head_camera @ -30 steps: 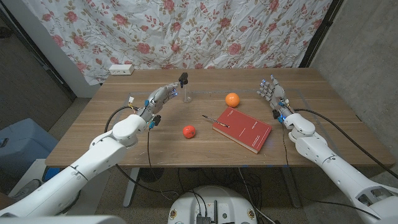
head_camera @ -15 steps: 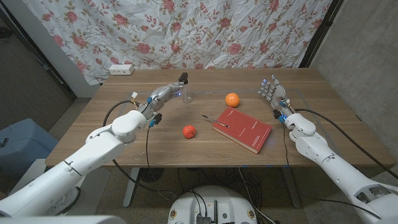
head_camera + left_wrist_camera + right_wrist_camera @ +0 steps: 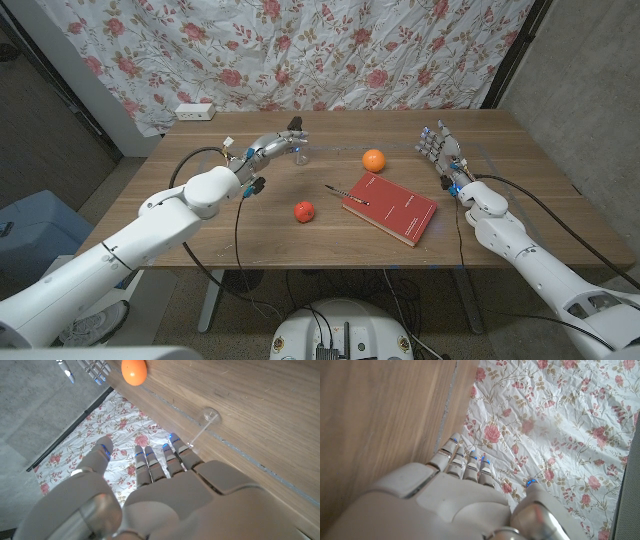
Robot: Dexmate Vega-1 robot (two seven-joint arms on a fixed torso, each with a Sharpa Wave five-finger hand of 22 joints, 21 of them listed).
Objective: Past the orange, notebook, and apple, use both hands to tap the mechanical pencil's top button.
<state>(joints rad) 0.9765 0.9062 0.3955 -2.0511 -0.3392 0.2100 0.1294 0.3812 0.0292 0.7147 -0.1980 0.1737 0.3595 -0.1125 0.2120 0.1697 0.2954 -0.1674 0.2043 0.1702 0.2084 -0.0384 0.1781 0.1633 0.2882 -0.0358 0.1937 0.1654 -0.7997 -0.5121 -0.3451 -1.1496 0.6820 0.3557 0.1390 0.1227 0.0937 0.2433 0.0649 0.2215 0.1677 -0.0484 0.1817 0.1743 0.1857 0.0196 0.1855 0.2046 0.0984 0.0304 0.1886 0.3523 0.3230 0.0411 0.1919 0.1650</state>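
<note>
From the head view, I have the left hand (image 3: 268,150) reaching across the table (image 3: 200,215) toward the far side, its fingers (image 3: 285,145) stretched forward and loosely apart, right at a thin clear stand with a black top (image 3: 299,143). Whether they touch it I cannot tell. The mechanical pencil (image 3: 346,195) lies nearer me, its tip end resting on the corner of the red notebook (image 3: 392,208), so the left hand is beyond the thing I am meant to tap. The orange (image 3: 373,159) sits just behind the notebook, and the apple (image 3: 304,211) lies apart on its left. My right hand (image 3: 440,155) stands upright near the table's right edge, fingers raised and a little spread, holding nothing; I judge it is parked there to stay clear of the notebook until it is needed.

In the left wrist view, I look along the palm side of the left hand (image 3: 165,495): its fingers (image 3: 150,462) lie side by side, extended, gripping nothing. The clear stand (image 3: 202,422) sits just ahead of the fingertips, and the orange (image 3: 134,371) lies farther on.

In the right wrist view, the right hand (image 3: 435,505) shows its fingers (image 3: 465,467) straight and close together over the table edge, against the flowered cloth (image 3: 560,420). The left hand goes on toward the clear stand; the right hand stays where it is.
</note>
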